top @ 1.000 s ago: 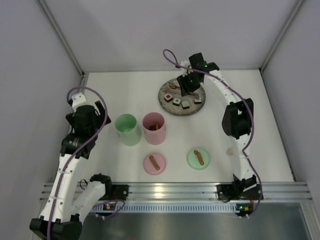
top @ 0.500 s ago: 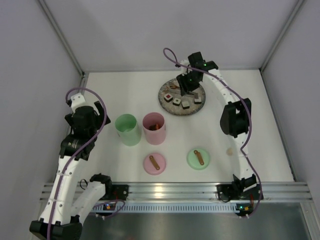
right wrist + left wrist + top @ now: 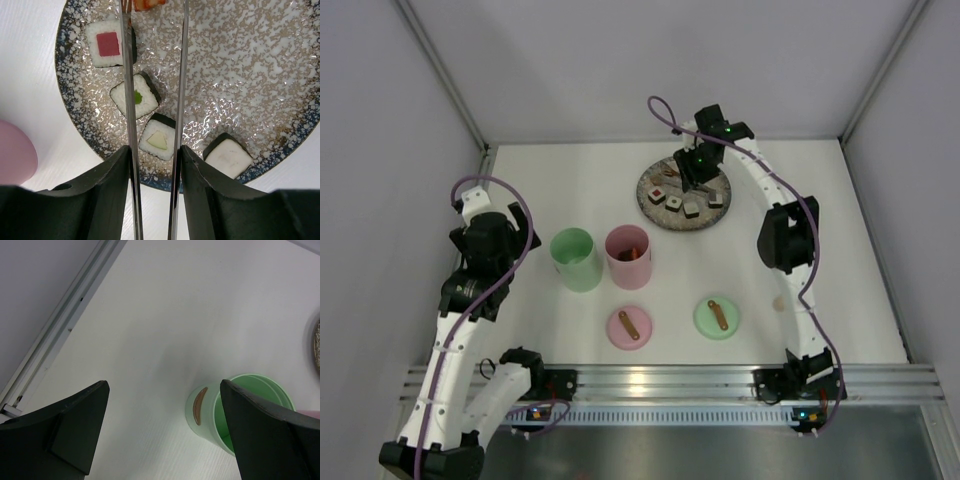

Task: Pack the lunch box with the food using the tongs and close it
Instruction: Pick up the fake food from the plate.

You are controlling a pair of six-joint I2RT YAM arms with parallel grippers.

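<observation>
Nearest, low in the top view, two round lids lie flat on the desk [image 3: 840, 250]: a pink lid [image 3: 629, 327] left of centre and a green lid [image 3: 717, 318] to its right, apart from each other. Just above them two open tubs stand upright side by side, the green tub [image 3: 576, 260] on the left and the pink tub [image 3: 628, 256] on the right; something brown-orange lies inside the pink one.

At the left of the frame, the left gripper [image 3: 490, 240] hangs beside the green tub, jaws spread wide with nothing between them.

Farther up, right of centre, the plate [image 3: 645, 195] carries the food: a red-centred roll [image 3: 108, 43], a green-centred roll [image 3: 135, 96], a pale-centred roll [image 3: 157, 140], a white roll [image 3: 228, 156] and an orange piece [image 3: 147, 4]. Over it hovers the right gripper [image 3: 155, 150], clamped on the tongs [image 3: 127, 100]. Their two thin arms run slightly apart off the top of the wrist view, the left arm crossing the green-centred roll.
</observation>
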